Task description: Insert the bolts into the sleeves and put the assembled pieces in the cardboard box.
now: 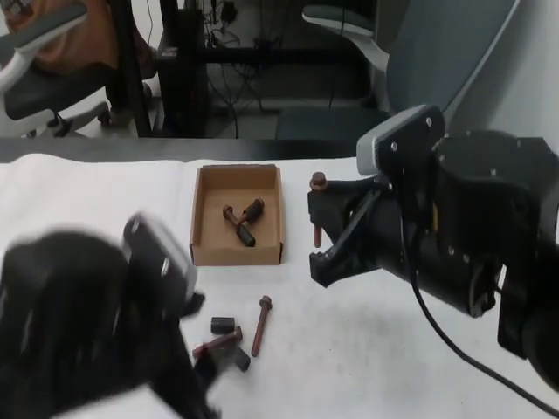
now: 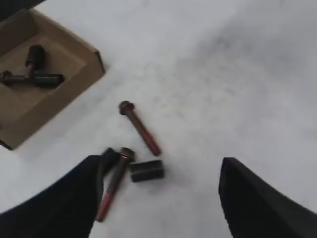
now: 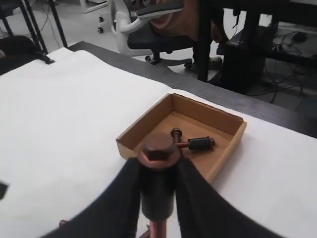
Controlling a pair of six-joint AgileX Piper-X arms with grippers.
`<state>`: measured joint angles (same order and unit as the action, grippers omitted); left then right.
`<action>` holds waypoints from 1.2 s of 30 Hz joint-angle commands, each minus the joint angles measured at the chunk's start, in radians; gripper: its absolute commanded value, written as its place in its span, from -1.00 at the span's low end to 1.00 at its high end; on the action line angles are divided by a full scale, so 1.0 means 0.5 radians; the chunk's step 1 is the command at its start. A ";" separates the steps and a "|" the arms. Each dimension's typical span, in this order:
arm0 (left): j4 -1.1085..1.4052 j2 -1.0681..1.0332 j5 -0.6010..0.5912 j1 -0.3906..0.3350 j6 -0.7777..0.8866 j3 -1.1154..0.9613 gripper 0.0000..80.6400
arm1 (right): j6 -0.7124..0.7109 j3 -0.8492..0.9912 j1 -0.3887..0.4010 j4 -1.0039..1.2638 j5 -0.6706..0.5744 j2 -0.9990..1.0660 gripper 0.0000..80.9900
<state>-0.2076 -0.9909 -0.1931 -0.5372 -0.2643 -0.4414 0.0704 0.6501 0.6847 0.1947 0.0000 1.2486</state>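
Right gripper (image 3: 157, 171) is clamped on a sleeve (image 3: 157, 201) with a bolt (image 3: 158, 148) stuck through it, held upright near the cardboard box (image 1: 236, 255), where two assembled pieces (image 1: 240, 220) are already laid. Left gripper (image 2: 166, 191) is spread open over two loose bolts (image 2: 139, 127) and two spare sleeves (image 2: 146, 170) on the white table (image 1: 393, 349).

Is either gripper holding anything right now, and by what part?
The right gripper pinches an assembled bolt and sleeve by the black sleeve, bolt head up. The left gripper is open and holds nothing.
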 commanded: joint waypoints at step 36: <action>-0.316 -1.312 0.069 0.239 -1.583 -0.907 0.42 | 0.111 2.118 -0.268 -1.530 -0.340 1.763 -1.00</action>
<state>-0.3903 -1.6445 -0.1548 -0.4184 -1.0389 -0.8828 0.1347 1.6934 0.5687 -0.5689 -0.1747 2.1259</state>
